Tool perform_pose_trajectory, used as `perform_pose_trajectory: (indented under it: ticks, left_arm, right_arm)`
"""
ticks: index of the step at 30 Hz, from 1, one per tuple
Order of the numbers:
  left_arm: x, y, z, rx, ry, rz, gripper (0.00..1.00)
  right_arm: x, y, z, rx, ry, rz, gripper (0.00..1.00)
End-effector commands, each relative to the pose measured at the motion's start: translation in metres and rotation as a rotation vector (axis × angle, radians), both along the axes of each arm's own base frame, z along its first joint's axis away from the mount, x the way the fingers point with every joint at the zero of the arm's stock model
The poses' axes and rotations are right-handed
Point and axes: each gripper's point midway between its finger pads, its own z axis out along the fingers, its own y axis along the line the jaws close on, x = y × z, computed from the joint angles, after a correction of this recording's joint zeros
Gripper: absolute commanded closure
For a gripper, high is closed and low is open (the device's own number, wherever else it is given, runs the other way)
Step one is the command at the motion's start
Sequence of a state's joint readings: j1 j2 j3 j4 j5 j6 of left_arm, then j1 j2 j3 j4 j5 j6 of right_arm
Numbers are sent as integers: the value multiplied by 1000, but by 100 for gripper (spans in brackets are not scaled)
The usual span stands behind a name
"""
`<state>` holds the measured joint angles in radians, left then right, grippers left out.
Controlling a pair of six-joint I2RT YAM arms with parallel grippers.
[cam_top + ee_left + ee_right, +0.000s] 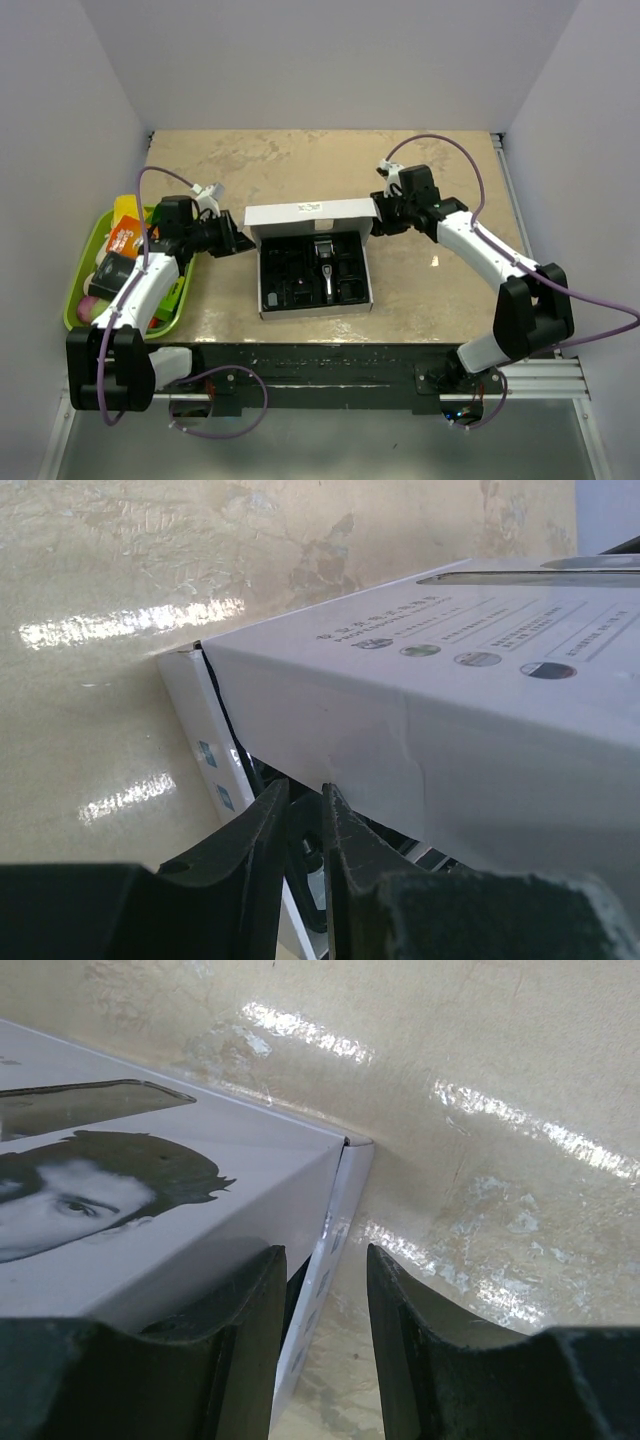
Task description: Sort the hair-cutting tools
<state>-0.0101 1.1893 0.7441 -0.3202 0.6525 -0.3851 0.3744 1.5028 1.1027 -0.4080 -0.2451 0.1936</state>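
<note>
The white box [308, 213] lies open mid-table with its lid tilted up at the back. Its black insert [290, 292] holds the slim black hair clipper [325, 270], silver head to the back, with black comb attachments [283, 268] beside it. I cannot make out the cord. My left gripper [238, 240] is at the box's left edge, under the lid [430, 720]. Its jaws [305, 805] are almost closed beside the box's edge, with a dark part between them. My right gripper [378, 216] is open astride the box's right side wall [335, 1235], one finger [245, 1330] under the lid, the other outside.
A green tray [72, 297] with colourful packets [122, 238] and fruit sits at the left, beside the left arm. White walls stand round the tan table [300, 160]. The black rail [330, 360] runs along the near edge.
</note>
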Motion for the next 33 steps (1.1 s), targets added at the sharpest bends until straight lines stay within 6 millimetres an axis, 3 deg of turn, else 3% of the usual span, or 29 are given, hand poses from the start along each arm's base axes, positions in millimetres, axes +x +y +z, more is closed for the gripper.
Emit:
perform_pose_trajectory:
  ticks: [1, 20, 33]
  left_arm:
    - [-1, -11, 14, -39, -42, -30, 75]
    - [-6, -13, 9, -17, -39, -42, 75]
    - [-21, -9, -3, 14, -25, -43, 75]
  right_arm:
    - [-5, 5, 11, 22, -31, 13, 58]
    - [-19, 8, -1, 20, -18, 28, 58]
    - [-31, -6, -15, -27, -9, 8, 58]
